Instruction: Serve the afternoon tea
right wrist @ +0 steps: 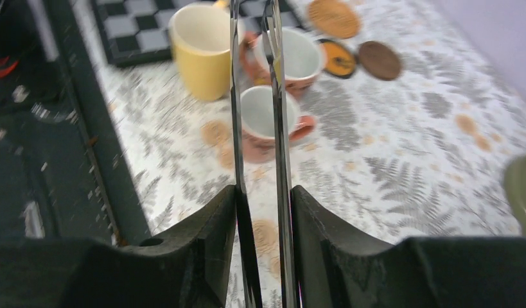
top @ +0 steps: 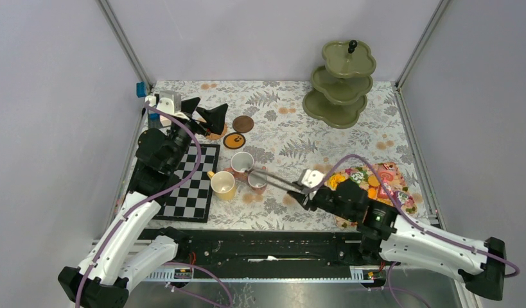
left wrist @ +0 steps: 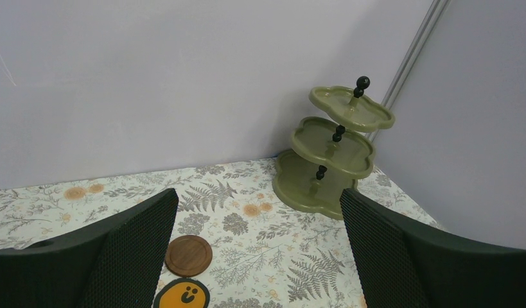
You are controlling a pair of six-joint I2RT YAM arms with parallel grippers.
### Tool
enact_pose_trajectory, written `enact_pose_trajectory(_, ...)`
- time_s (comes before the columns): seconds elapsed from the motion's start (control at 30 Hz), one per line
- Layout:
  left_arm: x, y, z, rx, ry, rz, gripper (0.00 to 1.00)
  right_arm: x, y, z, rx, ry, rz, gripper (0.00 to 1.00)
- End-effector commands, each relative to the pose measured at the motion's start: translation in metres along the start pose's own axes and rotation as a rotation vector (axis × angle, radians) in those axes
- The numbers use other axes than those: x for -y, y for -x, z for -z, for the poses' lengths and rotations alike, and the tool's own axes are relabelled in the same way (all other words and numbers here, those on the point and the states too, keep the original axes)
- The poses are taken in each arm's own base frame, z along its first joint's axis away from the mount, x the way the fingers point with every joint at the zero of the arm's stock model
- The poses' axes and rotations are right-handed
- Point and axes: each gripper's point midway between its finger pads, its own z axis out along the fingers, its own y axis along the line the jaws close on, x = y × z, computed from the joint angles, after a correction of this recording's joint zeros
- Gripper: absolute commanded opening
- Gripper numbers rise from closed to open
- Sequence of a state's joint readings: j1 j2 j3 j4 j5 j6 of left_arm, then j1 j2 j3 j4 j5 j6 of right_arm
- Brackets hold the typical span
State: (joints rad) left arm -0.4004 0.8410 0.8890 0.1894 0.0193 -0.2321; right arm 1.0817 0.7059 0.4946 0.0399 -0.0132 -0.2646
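Note:
My right gripper (right wrist: 263, 192) is shut on a pair of long metal tongs (right wrist: 277, 96), one finger pressing each arm. The tongs (top: 276, 179) reach left over the nearer pinkish mug (top: 257, 181), their tips by the farther pinkish mug (top: 242, 162); contact is unclear. A yellow mug (top: 223, 185) stands beside them at the chessboard's edge. My left gripper (top: 205, 115) hangs open and empty above a brown coaster (left wrist: 189, 255) and an orange-faced coaster (left wrist: 181, 296). The olive-green three-tier stand (top: 340, 83) is at the back right, its tiers bare.
A tray of colourful toy treats (top: 392, 174) lies at the right, partly hidden by my right arm. The black-and-white chessboard (top: 194, 186) lies at the left on the floral cloth (top: 292, 138). Another coaster (right wrist: 334, 17) sits beyond the mugs. Grey walls enclose the table.

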Motion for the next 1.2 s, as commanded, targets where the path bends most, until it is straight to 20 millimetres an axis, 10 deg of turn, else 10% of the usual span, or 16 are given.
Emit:
enact_pose_trajectory(0.0, 0.002, 0.016, 0.0, 0.058, -0.002, -0.013, 0.99, 0.06, 0.015, 0.024, 0.111, -0.382, -0.172, 0.45)
enact_pose_trajectory(0.2, 0.002, 0.017, 0.0, 0.062, -0.003, -0.007, 0.99, 0.11, 0.009, 0.04, 0.124, -0.733, -0.285, 0.52)
enact_pose_trajectory(0.5, 0.006, 0.02, 0.001, 0.068, -0.016, 0.006, 0.99, 0.152, -0.059, -0.018, -0.118, -0.896, -0.559, 0.6)
enact_pose_trajectory(0.77, 0.007, 0.017, 0.0, 0.061, -0.024, 0.017, 0.99, 0.145, -0.125, -0.079, -0.336, -0.899, -0.582, 0.59)
enact_pose_trajectory(1.17, 0.01, 0.023, 0.003, 0.076, -0.03, 0.021, 0.99, 0.113, -0.198, -0.087, -0.505, -0.902, -0.598, 0.8)
